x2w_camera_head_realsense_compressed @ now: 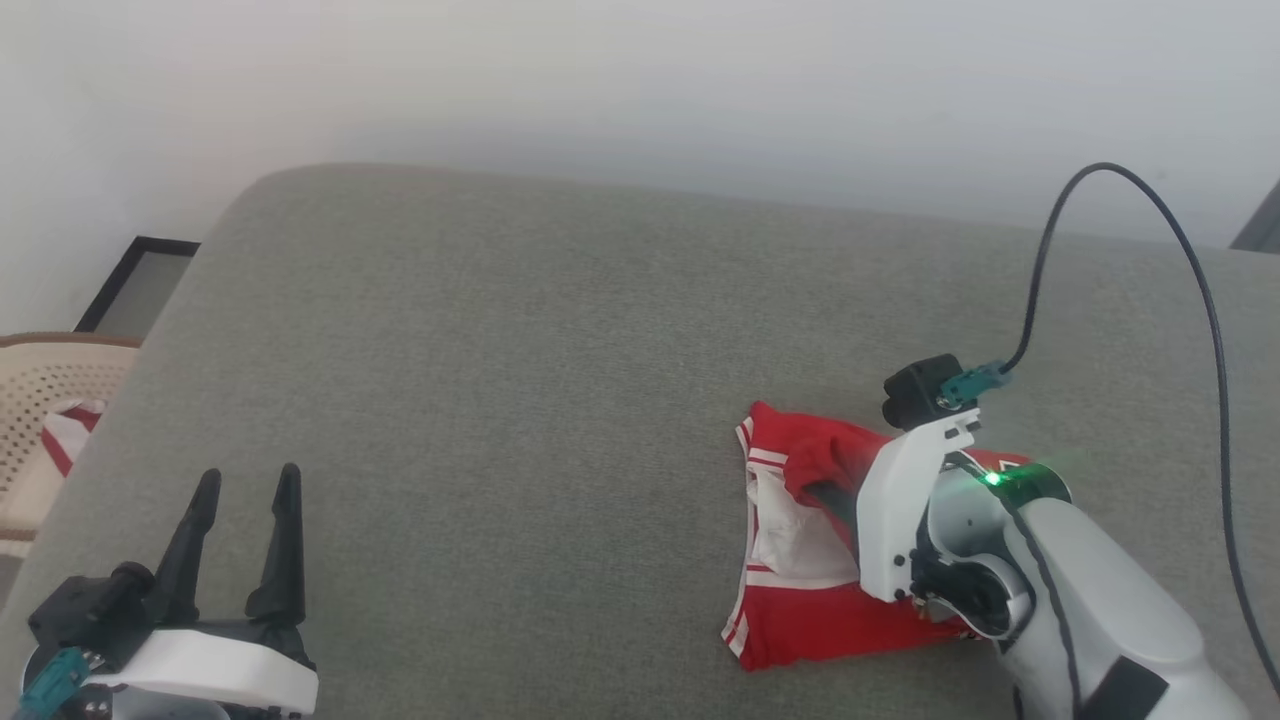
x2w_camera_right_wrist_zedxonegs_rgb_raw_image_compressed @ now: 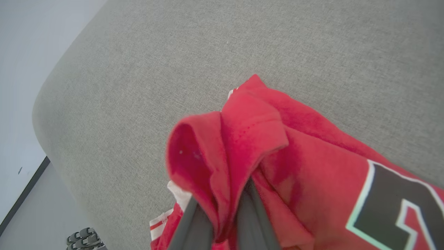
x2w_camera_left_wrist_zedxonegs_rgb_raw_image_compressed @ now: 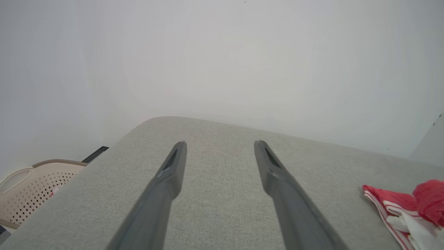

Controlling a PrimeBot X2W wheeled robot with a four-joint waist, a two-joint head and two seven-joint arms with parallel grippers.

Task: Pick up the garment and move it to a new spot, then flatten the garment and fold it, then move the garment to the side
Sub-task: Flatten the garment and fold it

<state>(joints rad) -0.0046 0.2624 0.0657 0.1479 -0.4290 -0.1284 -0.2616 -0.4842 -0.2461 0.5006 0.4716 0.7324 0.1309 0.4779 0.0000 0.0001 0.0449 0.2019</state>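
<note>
Garment (x2w_camera_head_realsense_compressed: 800, 600) location: near-right area of the grey cushion (x2w_camera_head_realsense_compressed: 500, 400), lying bunched, with white sleeve fabric and striped trim showing on its left side and block lettering on its right. One ridge of red fabric stands raised above the rest of the heap.

Right gripper (x2w_camera_right_wrist_zedxonegs_rgb_raw_image_compressed: 222, 194) condition: clamped on that raised red ridge. The right wrist view shows both dark fingers close together with the fold pinched between them. How many layers the pinch contains cannot be determined.

Left gripper (x2w_camera_head_realsense_compressed: 245, 485) condition: fingers spread, nothing between them, positioned over the near-left of the cushion, well apart from the garment.

Surroundings: a beige perforated basket (x2w_camera_head_realsense_compressed: 50, 400) stands beyond the left edge of the cushion. A black cable (x2w_camera_head_realsense_compressed: 1200, 300) loops high above the right wrist.

Probable faults from this state:
- Slip. A narrow pinch on soft knit may pull free under the hanging weight.
- Uneven lift. A single grasp point would probably leave the garment dangling twisted, making flattening harder.
- Drag. A low lift may trail fabric across the cushion and tangle it.
- Snag. The slack cable may catch during a wide arm swing.
</note>
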